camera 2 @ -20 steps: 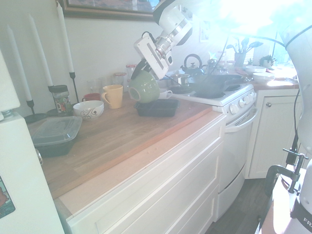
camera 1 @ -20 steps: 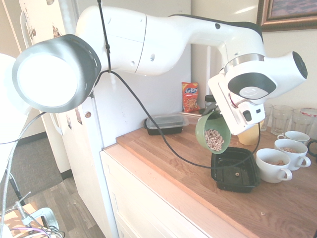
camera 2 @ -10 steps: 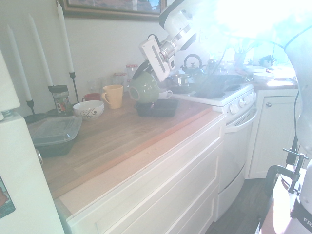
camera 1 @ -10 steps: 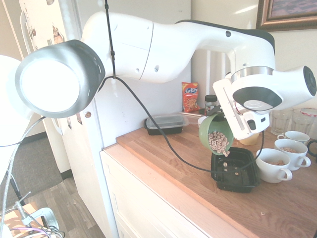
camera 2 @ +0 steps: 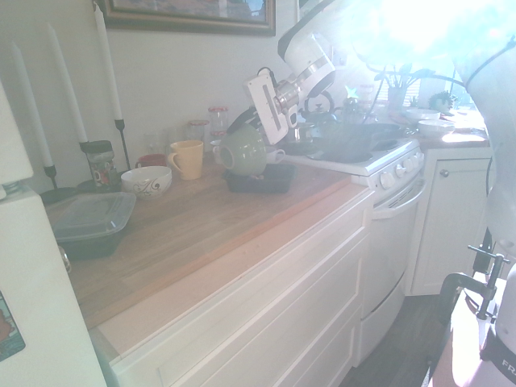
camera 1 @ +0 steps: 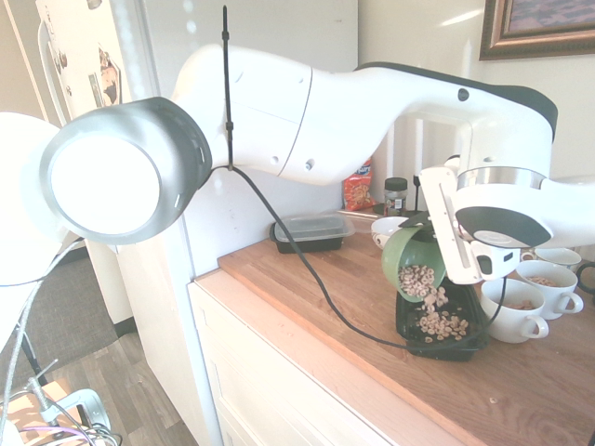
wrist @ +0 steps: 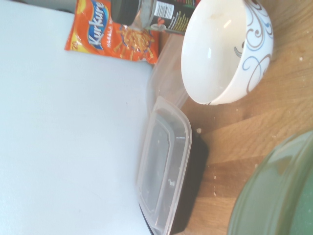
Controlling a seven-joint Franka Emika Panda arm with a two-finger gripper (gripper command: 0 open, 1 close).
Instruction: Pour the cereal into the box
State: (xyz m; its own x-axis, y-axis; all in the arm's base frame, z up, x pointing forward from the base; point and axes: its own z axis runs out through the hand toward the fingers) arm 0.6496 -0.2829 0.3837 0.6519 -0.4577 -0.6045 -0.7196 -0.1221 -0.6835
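Observation:
A green bowl (camera 1: 412, 260) hangs tipped steeply over the black box (camera 1: 469, 343) on the wooden counter, held at its rim by my gripper (camera 1: 429, 223). Pale ring-shaped cereal (camera 1: 429, 293) spills out of the bowl in a stream, and a heap of it lies in the box (camera 2: 260, 178). From the other side the bowl (camera 2: 244, 150) shows its green underside, tilted above the tray. Part of the bowl's green wall (wrist: 274, 196) fills a corner of the wrist view. The fingers themselves are hidden behind the bowl and the wrist.
White cups (camera 1: 509, 309) stand right beside the box. A black container with a clear lid (camera 1: 311, 229), an orange snack bag (wrist: 114, 37), a jar and a patterned white bowl (wrist: 226, 49) sit toward the counter's back. A yellow mug (camera 2: 187, 158) and a stove (camera 2: 355, 153) are nearby.
The bowl has tipped further and dropped lower over the box. Cereal that was still inside the bowl a second ago now streams out and piles up in the tray.

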